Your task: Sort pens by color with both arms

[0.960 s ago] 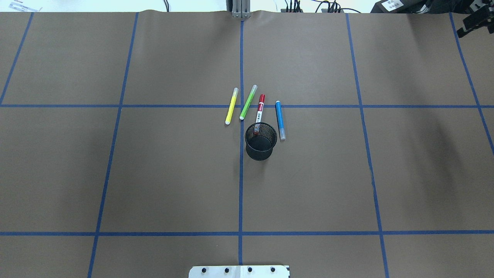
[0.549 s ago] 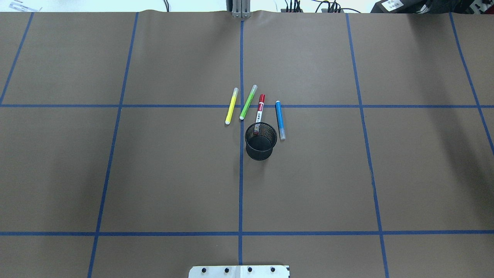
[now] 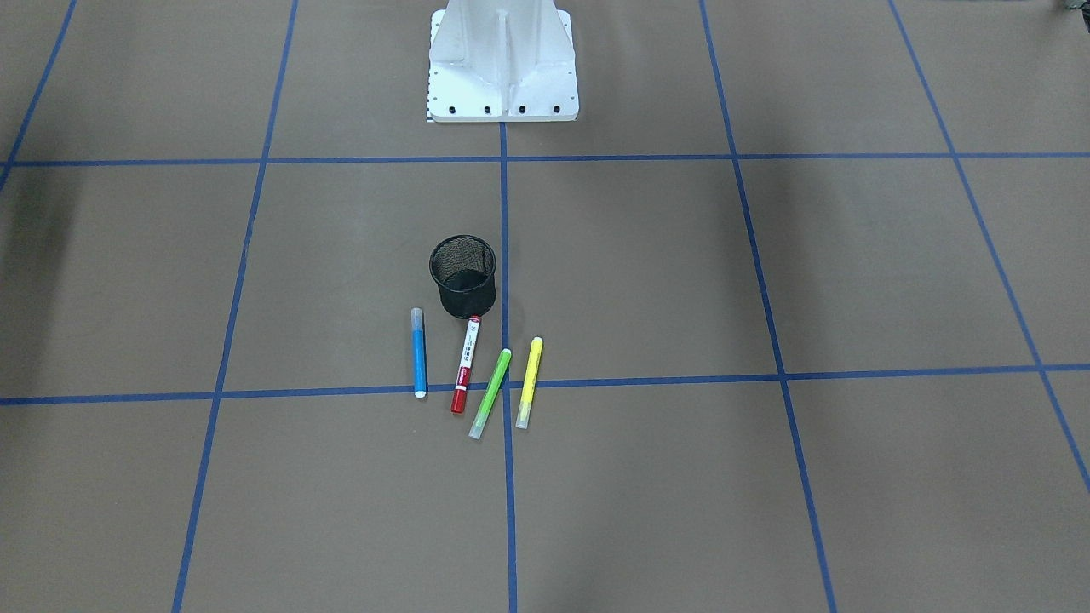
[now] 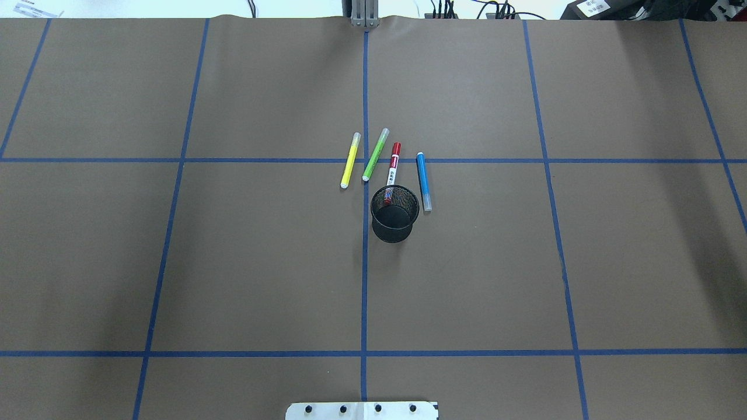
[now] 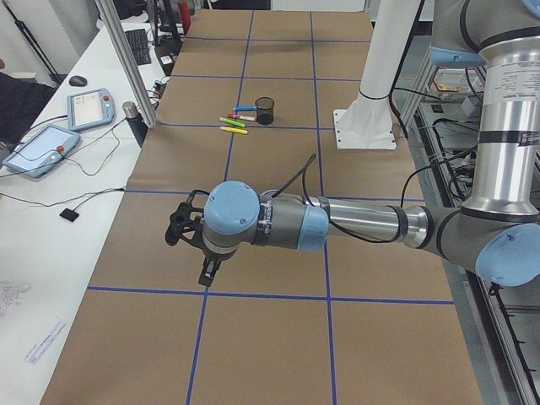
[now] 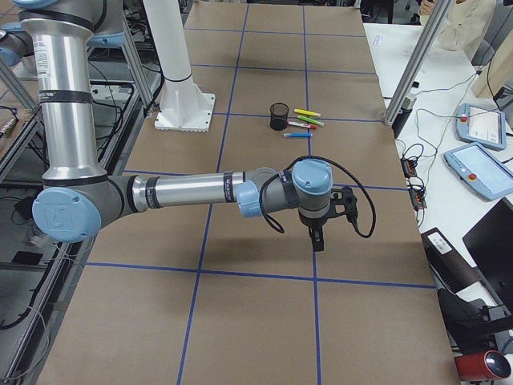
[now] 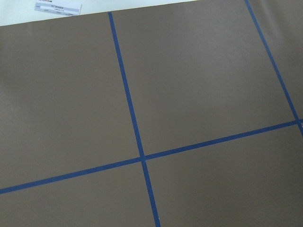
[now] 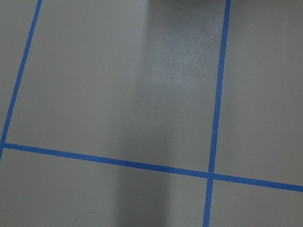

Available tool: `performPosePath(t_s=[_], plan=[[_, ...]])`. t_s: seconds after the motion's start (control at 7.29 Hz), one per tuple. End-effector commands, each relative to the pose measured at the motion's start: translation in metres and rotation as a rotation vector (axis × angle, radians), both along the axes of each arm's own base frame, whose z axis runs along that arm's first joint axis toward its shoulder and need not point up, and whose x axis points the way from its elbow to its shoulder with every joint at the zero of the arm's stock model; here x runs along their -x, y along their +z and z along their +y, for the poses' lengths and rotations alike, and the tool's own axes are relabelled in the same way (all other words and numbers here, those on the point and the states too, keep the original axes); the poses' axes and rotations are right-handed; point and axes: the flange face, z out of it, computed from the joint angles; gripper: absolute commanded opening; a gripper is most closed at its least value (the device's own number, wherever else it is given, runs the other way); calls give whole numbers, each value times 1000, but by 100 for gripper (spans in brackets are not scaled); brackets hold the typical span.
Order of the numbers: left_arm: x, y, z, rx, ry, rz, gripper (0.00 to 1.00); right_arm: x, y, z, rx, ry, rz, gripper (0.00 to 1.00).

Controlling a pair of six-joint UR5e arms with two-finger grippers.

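Four pens lie side by side on the brown table just beyond the black mesh cup (image 4: 395, 213): yellow (image 4: 350, 160), lime green (image 4: 375, 154), red-capped with a white barrel (image 4: 393, 169) and blue (image 4: 423, 181). The red pen's near end touches the cup's far side. The front-facing view shows them as blue (image 3: 418, 353), red (image 3: 464, 366), green (image 3: 491, 392) and yellow (image 3: 529, 383). My left gripper (image 5: 192, 245) shows only in the exterior left view and my right gripper (image 6: 327, 224) only in the exterior right view. Both hover far from the pens, and I cannot tell whether they are open or shut.
The white pedestal base (image 3: 502, 68) stands at the robot's side of the table. Blue tape lines divide the brown surface into a grid. Tablets (image 5: 38, 148) and cables lie on the white bench past the table's far edge.
A black gripper tip visible in the overhead view's top right corner one second ago has left that view. The pens and cup have not moved.
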Motion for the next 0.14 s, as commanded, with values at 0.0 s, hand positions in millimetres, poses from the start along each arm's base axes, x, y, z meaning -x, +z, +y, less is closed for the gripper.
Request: performPosePath(t_s=[0.0], plan=[[1,3,9,8,-6,1,100,-2,0,5,-4,4,8,99]])
